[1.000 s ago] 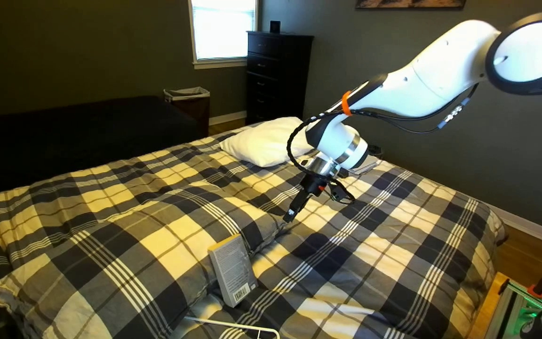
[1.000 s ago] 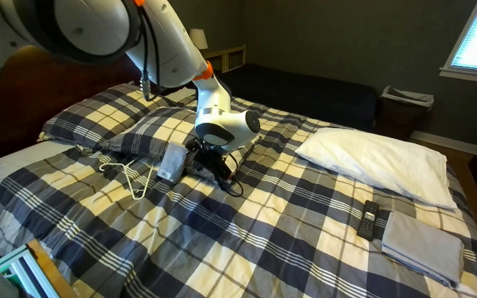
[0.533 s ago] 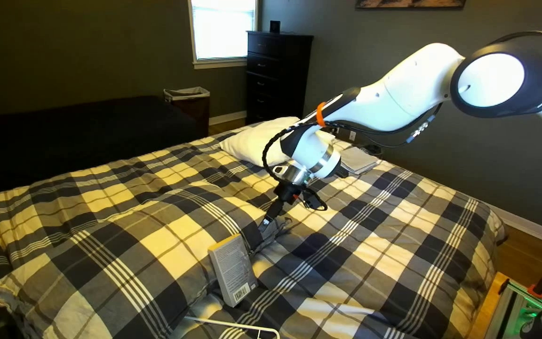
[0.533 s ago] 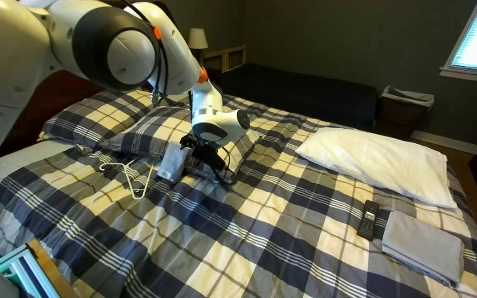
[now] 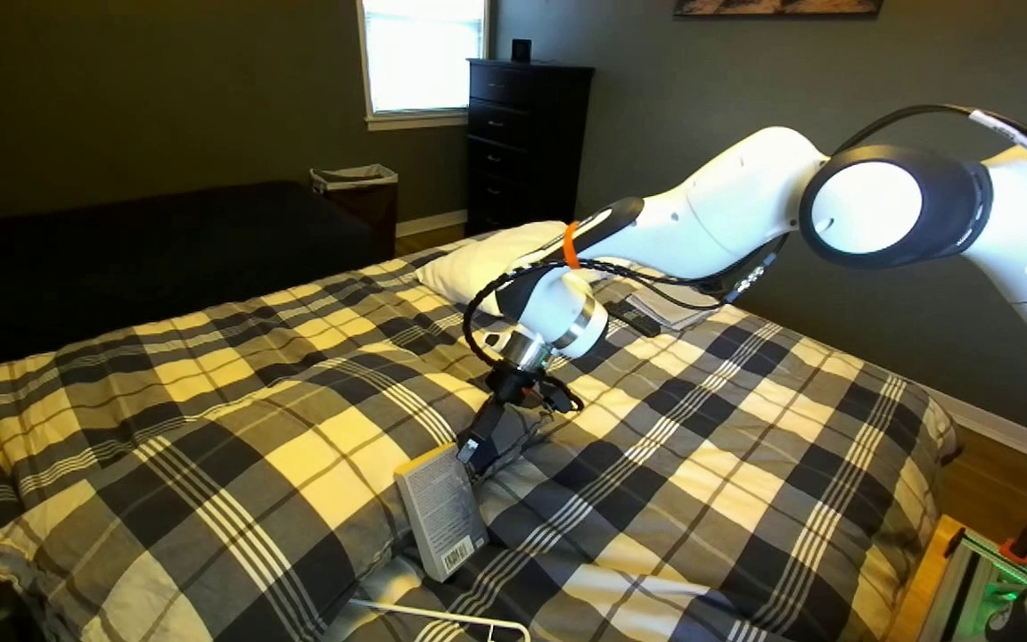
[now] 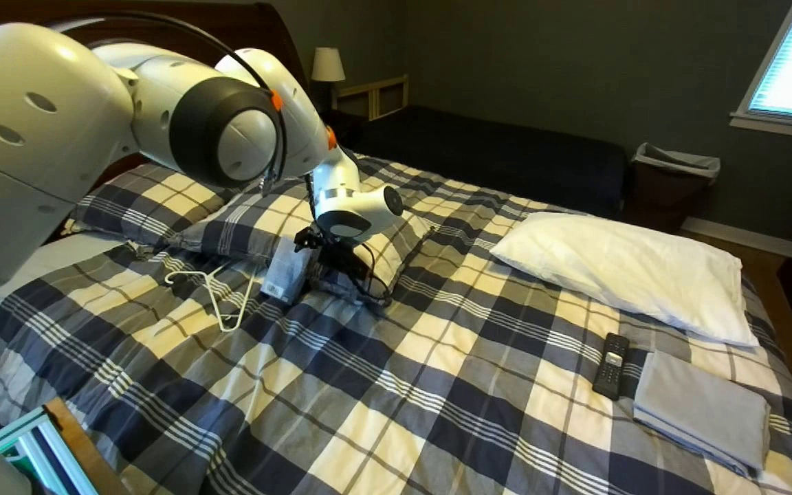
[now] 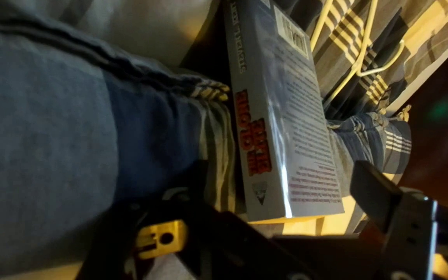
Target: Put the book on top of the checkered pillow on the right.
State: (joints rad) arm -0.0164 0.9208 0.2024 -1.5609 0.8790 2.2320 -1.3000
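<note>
The grey book (image 5: 442, 513) stands tilted, leaning on the side of a checkered pillow (image 5: 237, 481). In an exterior view the book (image 6: 286, 271) and pillow (image 6: 251, 220) show beside my gripper. A second checkered pillow (image 6: 162, 203) lies behind, near the headboard. My gripper (image 5: 471, 450) is at the book's upper corner, pointing down. In the wrist view the jaws (image 7: 286, 175) are wide apart, with the book's spine and printed cover (image 7: 298, 116) between their lines. The right finger is apart from the book. The left finger is dark, and contact there cannot be told.
A white hanger (image 6: 224, 299) lies beside the book on the checkered bedcover. A white pillow (image 6: 623, 268), a black handset (image 6: 611, 366) and a folded grey cloth (image 6: 702, 412) lie farther along the bed. The robot's base frame (image 5: 968, 580) is at the bed's edge.
My gripper has come down and toward the book, from past the pillow's corner to the book's upper corner. The book and pillows have not moved.
</note>
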